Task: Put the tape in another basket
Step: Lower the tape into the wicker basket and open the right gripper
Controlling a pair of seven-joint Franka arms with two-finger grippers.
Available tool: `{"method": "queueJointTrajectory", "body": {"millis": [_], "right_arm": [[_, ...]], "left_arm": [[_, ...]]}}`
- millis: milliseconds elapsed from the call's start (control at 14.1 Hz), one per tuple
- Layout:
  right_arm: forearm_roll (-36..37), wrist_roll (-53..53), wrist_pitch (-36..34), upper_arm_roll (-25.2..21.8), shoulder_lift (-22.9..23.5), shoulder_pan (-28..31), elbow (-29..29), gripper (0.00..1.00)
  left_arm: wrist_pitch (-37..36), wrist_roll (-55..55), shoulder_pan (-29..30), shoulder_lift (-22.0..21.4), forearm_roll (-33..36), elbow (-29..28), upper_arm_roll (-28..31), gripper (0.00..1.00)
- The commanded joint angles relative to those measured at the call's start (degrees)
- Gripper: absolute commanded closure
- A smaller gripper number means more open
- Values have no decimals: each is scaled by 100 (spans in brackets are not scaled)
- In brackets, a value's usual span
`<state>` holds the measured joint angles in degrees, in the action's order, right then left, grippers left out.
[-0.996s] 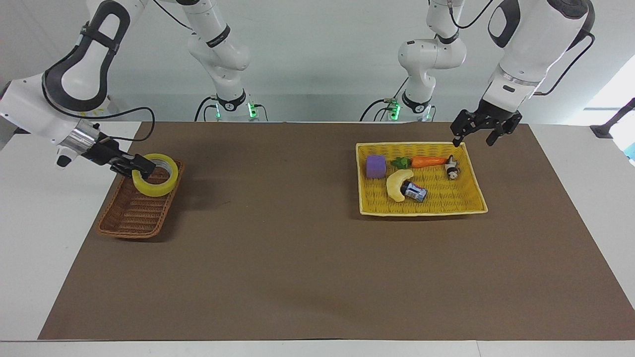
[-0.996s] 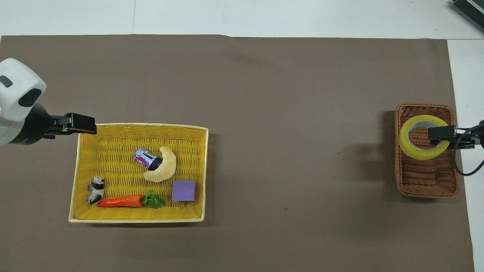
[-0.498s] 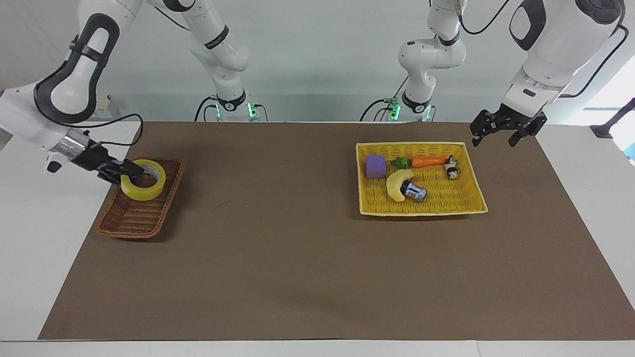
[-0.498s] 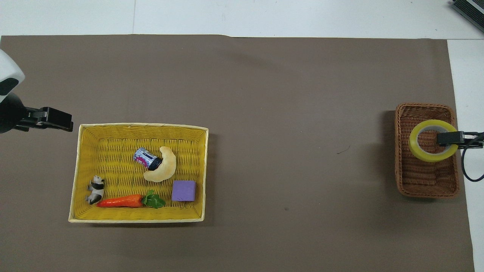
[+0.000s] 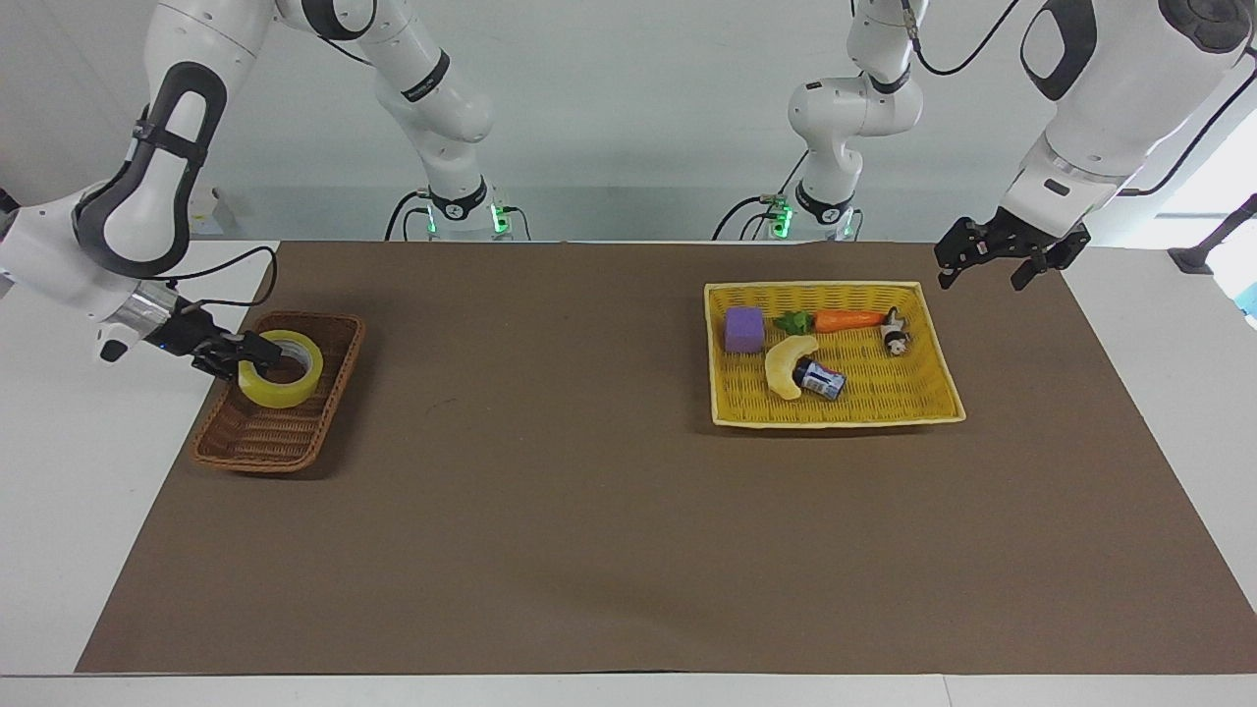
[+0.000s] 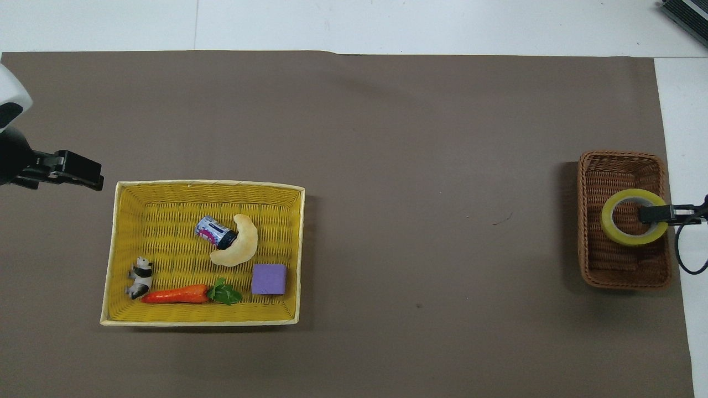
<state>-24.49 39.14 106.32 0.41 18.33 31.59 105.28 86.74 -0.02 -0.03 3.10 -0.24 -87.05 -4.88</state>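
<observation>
The tape [image 5: 285, 390] is a yellow ring held low inside the dark brown wicker basket [image 5: 257, 442] at the right arm's end of the table. My right gripper [image 5: 251, 353] is shut on the tape's wall, one finger inside the ring. In the overhead view the tape [image 6: 615, 231] sits over the middle of the basket [image 6: 619, 168] with the right gripper [image 6: 656, 213] on its rim. I cannot tell whether the tape touches the basket floor. My left gripper [image 5: 982, 269] is open and empty, up in the air just outside the yellow tray's corner; it also shows in the overhead view [image 6: 83, 177].
A flat yellow woven tray [image 5: 835, 420] lies toward the left arm's end of the table. It holds a banana [image 5: 786, 365], a small can [image 5: 821, 379], a carrot [image 5: 849, 319], a purple block [image 5: 744, 329] and a panda figure [image 5: 895, 334]. A brown mat [image 5: 589, 491] covers the table.
My right gripper has lowered the tape into the brown basket and drawn it toward the basket's middle. My left gripper has pulled away from the yellow tray's corner toward the table's end.
</observation>
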Motion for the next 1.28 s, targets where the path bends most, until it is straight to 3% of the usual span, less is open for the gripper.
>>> {"method": "queueJointTrajectory", "body": {"millis": [0,213,284,356,427,924,1209], "right_arm": [[120,15,90,38,48,5,10,100],[120,14,178,38,57,-22,98,100],[120,6,178,38,57,-22,98,75],[120,-3,178,38,57,-30,107,24],[103,-29,170,38,57,-22,98,0],[-187,-108,248,73,92,-22,-235,0],[66,-889,583,99,-14,-635,-849,0]], "left_arm": [[-166,63,64,68,51,153,-48,0],[-166,63,73,68,51,153,-48,0],[-175,63,65,68,51,153,-48,0],[-166,63,64,68,51,153,-48,0],[-166,63,64,68,51,153,-48,0],[-166,63,64,68,51,153,-48,0],[-175,63,64,68,51,153,-48,0]]}}
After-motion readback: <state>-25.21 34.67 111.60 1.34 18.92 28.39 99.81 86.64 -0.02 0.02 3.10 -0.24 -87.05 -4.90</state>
